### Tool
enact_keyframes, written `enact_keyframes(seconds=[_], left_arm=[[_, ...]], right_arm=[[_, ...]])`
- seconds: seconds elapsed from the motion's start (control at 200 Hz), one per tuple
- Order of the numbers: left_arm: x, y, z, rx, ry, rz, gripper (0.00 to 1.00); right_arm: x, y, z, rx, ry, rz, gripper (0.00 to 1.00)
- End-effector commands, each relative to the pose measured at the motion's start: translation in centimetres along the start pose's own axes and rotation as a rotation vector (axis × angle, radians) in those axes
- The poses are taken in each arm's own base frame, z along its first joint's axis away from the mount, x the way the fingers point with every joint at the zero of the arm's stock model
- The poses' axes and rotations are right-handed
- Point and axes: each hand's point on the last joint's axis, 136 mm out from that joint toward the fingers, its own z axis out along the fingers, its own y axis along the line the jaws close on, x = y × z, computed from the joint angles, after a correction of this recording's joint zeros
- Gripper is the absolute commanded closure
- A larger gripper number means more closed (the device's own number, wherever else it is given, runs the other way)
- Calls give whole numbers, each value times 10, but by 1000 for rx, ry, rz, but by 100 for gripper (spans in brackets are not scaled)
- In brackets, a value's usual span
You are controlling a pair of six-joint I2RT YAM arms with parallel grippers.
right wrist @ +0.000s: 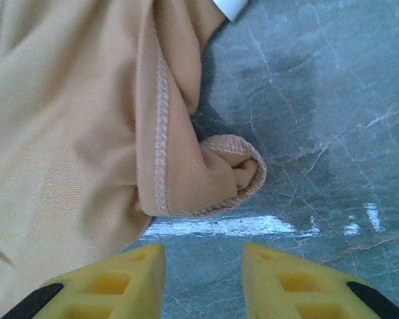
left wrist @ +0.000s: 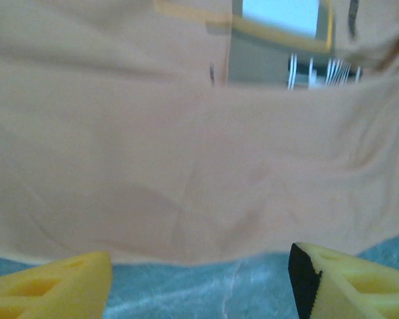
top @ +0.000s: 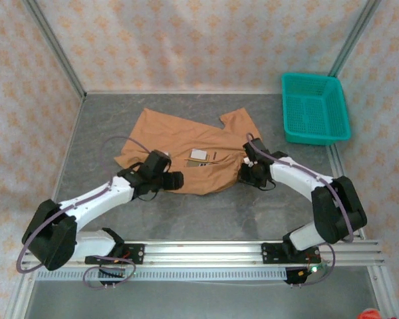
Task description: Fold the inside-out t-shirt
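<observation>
The inside-out t-shirt point(top: 179, 143) lies spread on the table point(top: 206, 212), long axis left to right. Its near hem sits just ahead of the left gripper point(left wrist: 201, 269), jaws open, empty. A rolled corner lies just ahead of the right gripper point(right wrist: 203, 256), jaws narrowly apart, empty.

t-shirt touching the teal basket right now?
Apart. The top external view shows a strip of bare grey table between the t-shirt and the left wall of the teal basket.
</observation>
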Motion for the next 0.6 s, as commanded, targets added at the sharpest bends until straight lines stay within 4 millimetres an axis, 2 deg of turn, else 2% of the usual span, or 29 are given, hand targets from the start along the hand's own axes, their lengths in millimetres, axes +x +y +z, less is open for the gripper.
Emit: enact_keyframes(seconds=[0.0,0.2,0.32,0.365,0.435,0.5,0.52,0.595], left_arm=[[-11,-36,4,107,-45,2,26],[3,-44,41,56,35,32,26],[8,-38,63,6,64,28,26],[8,-32,70,-34,70,28,26],[5,-26,79,-74,90,16,28],[1,-19,84,-110,105,3,38],[0,-17,85,-119,108,-3,45],[-5,-2,86,-163,129,-36,77]], right_arm=[[-16,14,7,-44,-39,12,64],[-27,22,24,-39,-23,13,63],[-31,23,31,-33,-20,12,63],[-33,23,33,-25,-18,11,69],[-33,23,33,-21,-13,10,83],[-32,23,28,-22,-13,6,97],[-31,23,26,-21,-14,1,100],[-28,21,14,-17,-9,-17,100]])
